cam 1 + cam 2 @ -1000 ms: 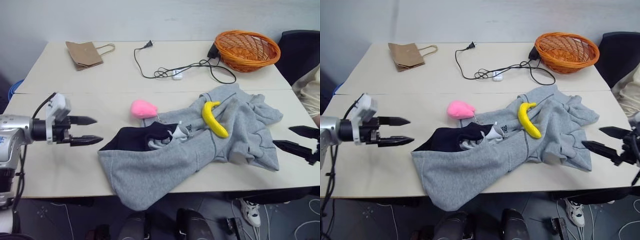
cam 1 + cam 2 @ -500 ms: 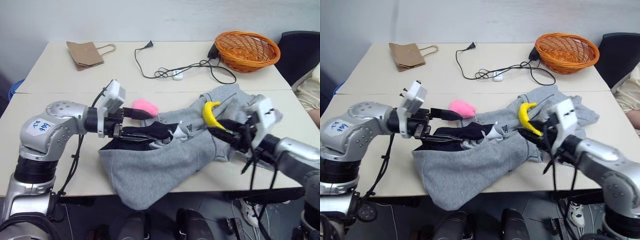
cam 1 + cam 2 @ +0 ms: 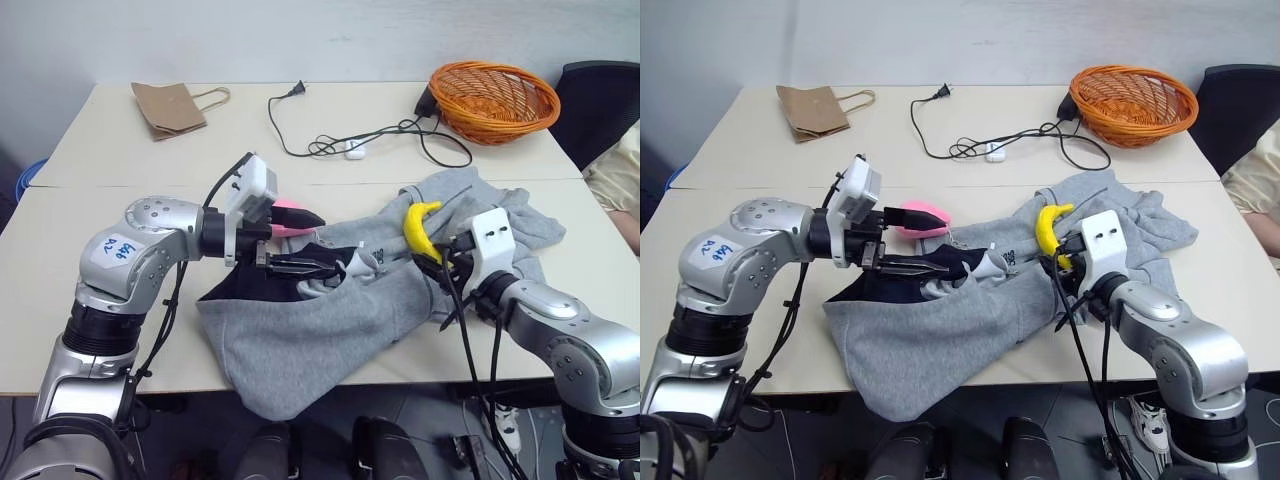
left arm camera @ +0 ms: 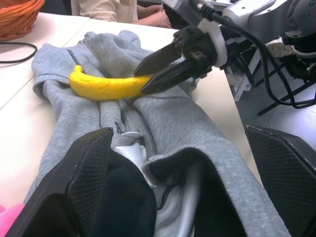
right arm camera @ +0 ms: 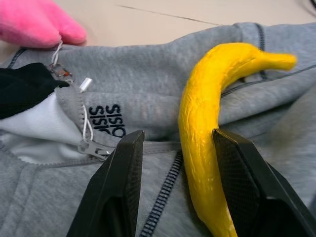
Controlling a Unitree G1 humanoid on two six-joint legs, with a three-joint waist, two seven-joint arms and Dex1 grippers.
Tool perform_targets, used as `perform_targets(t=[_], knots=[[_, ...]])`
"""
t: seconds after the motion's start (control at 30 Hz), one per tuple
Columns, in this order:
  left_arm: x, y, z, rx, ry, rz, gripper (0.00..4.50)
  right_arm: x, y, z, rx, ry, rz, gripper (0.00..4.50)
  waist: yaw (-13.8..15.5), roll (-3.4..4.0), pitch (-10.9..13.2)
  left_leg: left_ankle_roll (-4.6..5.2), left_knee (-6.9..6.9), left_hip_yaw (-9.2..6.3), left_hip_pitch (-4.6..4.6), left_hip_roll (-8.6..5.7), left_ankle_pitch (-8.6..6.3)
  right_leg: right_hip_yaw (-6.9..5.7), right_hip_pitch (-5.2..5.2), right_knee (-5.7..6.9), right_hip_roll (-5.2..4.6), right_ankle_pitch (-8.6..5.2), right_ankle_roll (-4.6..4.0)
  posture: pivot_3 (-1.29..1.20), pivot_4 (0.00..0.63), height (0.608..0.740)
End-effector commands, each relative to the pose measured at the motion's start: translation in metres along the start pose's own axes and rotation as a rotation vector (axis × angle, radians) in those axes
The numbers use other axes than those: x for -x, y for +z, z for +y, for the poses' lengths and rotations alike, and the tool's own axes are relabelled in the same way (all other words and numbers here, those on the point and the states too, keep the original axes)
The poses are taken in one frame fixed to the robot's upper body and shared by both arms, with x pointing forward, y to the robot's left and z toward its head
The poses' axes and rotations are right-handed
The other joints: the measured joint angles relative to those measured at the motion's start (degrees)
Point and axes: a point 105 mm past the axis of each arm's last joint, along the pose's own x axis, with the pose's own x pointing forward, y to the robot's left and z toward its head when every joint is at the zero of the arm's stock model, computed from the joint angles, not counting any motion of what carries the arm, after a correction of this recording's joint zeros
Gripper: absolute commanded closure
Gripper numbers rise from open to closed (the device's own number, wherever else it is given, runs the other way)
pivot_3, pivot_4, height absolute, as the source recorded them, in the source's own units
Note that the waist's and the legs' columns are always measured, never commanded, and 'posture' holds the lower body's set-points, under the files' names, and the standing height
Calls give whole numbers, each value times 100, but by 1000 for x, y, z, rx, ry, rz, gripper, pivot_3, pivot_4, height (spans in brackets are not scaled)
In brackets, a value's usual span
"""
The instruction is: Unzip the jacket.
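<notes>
The light grey jacket lies crumpled on the table's front half, its dark lining showing at the collar. Its zip pull with a white cord sits at the collar, and the zip runs down from it. A yellow banana rests on the jacket. My left gripper is open just over the dark collar, pointing right. My right gripper is partly open with the banana's lower part between its fingers; one finger stands apart from the banana, on the fleece.
A pink soft toy lies just behind the left gripper. Farther back are a black cable with a black plug, a brown paper bag and an orange basket. A person's sleeve shows at the right edge.
Both arms swung in from the table's sides to the jacket. The left gripper now reaches over the collar. The right gripper narrowed its jaws and came to the banana's lower end.
</notes>
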Motion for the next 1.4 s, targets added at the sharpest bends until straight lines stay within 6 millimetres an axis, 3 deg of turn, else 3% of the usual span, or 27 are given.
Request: perform_targets(t=[0.03,0.17,0.4,0.47,0.6,0.87,0.97,1.03,1.1,1.13,1.23,1.3,1.4], knots=[[-3,11,0,-75,-8,-15,0,-10,2,-2,49,15,-15,2227,-10,0,0,1,0,0,0,0,0,0,0,0,0,0,0,0,150,740],[-8,21,11,-100,5,-42,0,-21,-4,-18,84,-44,6,2227,6,0,0,3,2,0,0,-1,1,-2,0,2,0,0,0,0,150,740],[-14,28,14,-140,-6,-53,0,-28,-11,-20,98,-34,28,2227,-10,0,0,4,1,-1,-4,-1,2,-4,-2,1,-1,1,1,0,150,740],[-15,28,15,-140,-3,-55,0,-27,-8,-18,91,-27,4,2594,-8,0,0,4,1,-1,-4,-1,2,-4,-2,1,-1,1,2,0,150,740],[-17,24,13,-145,-14,-45,0,-25,4,-16,74,-20,-38,3751,-7,0,0,4,2,-2,-4,-1,2,-4,-1,2,-2,1,2,0,150,740],[-24,17,9,-148,-63,-30,0,-16,20,-15,74,-6,-105,3837,-2,0,0,4,2,-2,-4,-2,2,-5,-1,2,-3,1,2,0,150,740],[-31,15,6,-130,-105,-42,0,1,45,-23,82,-7,-185,3837,6,0,0,4,3,-2,-5,-2,2,-5,-1,2,-3,1,2,0,150,740],[-38,13,0,-113,-148,-59,0,27,66,-49,88,-88,-259,3837,25,0,0,6,8,-4,-12,-3,3,-8,-3,1,-4,2,4,0,150,740],[-45,12,-5,-105,-180,-72,0,55,72,-81,92,-214,-262,3837,96,0,0,13,10,-9,-20,-10,4,-13,-6,0,-11,4,7,0,150,740],[-49,10,-8,-108,-197,-80,0,76,62,-109,97,-331,-211,3837,134,0,0,17,12,-11,-23,-11,3,-15,-6,-3,-12,6,10,0,150,740],[-57,6,-13,-117,-214,-101,0,129,27,-157,84,-564,-74,3837,237,-6,-4,26,12,-33,-37,-18,4,-25,2,-23,-13,8,14,0,150,740],[-60,4,-16,-125,-215,-109,0,157,-6,-173,3,-681,-5,3837,265,-7,-4,29,12,-30,-41,-20,5,-24,2,-24,-12,11,20,0,150,740],[-61,3,-23,-127,-232,-115,0,169,-37,-172,-62,-727,38,3837,203,4,-11,40,14,-12,-34,-23,13,-23,-2,-16,-12,20,36,0,150,740]])
